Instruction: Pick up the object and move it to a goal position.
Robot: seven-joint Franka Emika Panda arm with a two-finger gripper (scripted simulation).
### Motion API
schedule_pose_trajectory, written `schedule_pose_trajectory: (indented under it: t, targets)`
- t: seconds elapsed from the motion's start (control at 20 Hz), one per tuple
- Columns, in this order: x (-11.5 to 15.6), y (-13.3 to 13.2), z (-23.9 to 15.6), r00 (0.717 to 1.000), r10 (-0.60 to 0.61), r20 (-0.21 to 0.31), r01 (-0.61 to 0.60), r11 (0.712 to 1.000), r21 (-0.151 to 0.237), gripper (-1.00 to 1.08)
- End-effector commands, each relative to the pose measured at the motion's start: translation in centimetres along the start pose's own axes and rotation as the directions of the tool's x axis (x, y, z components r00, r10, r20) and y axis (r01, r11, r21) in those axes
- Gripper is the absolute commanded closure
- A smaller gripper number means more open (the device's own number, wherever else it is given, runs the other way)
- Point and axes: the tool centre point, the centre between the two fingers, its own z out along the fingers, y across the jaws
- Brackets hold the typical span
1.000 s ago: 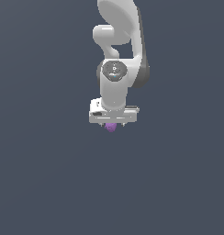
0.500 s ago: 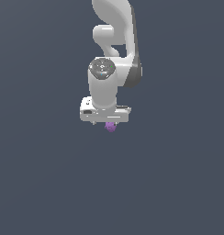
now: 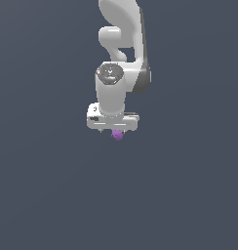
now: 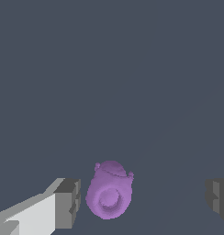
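Observation:
The object is a tiny purple lumpy blob (image 3: 118,135) that shows just under the white gripper (image 3: 113,130) in the exterior view. In the wrist view the blob (image 4: 109,190) lies between the two grey fingertips of the gripper (image 4: 143,202). It is close beside one fingertip (image 4: 68,202) with a thin gap, and far from the other (image 4: 218,198). The jaws stand wide apart, so the gripper is open and holds nothing. The arm hangs straight down over the blob.
A plain dark grey surface (image 3: 52,195) fills both views. No other objects, containers or edges show.
The hand has shifted slightly toward the exterior view's left and turned a little at the wrist. The purple blob stays at about the same spot under it.

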Motion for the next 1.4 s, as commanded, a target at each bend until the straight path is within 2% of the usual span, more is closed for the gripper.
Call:
schedule_pose_trajectory:
  t: [0.0,0.3,0.8,1.35]
  targets:
    - [-0.4,-0.2,0.5,1.0,0.02,-0.005,-0.02,1.0,0.003,-0.92]
    - [-2.2,-1.0,2.5,0.995,0.099,-0.024,-0.099,0.995,0.013,-0.92]
    - [-5.7,-2.0,5.6,0.969,0.241,-0.054,-0.239,0.97,0.035,-0.92]
    - [-6.6,-2.2,6.4,0.96,0.273,-0.06,-0.271,0.962,0.041,-0.92]
